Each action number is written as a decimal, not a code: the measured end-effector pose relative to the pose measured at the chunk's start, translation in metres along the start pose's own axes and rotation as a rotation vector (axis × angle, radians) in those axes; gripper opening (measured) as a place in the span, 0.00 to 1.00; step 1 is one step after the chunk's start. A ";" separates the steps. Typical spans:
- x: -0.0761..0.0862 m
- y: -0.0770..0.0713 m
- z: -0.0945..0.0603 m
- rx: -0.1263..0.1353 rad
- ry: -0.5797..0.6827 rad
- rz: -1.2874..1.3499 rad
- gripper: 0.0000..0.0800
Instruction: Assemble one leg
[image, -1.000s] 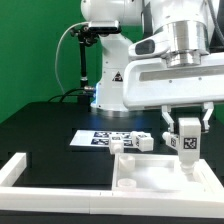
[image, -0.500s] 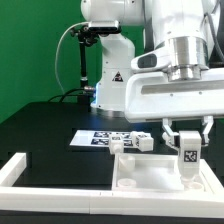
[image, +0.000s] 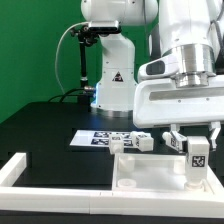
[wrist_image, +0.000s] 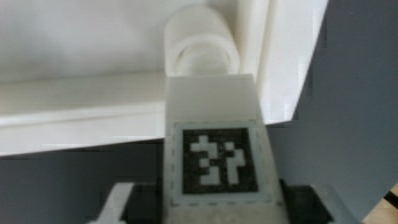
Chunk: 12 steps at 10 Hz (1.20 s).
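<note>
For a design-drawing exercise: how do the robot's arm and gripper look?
The arm is glossy white and rounded, with a dark logo on its base and a black cable looping beside it. A silver cylinder meets the boxy white gripper.

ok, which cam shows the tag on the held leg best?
Wrist view: the tag on the leg faces the lens, large and central, though slightly blurred. The exterior view shows a different tag only small, on the leg's front.
</note>
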<state>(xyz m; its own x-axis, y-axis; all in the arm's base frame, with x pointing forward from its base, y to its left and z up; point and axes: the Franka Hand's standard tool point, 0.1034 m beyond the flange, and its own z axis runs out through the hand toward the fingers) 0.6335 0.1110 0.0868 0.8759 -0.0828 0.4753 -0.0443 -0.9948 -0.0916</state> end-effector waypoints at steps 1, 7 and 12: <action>-0.001 0.000 0.002 -0.001 0.012 -0.003 0.36; 0.001 0.002 0.006 -0.006 0.057 0.010 0.36; 0.001 0.000 0.009 -0.003 -0.023 0.024 0.78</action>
<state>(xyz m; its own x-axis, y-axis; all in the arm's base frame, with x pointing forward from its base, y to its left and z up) 0.6387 0.1114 0.0794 0.8854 -0.1054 0.4527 -0.0668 -0.9927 -0.1005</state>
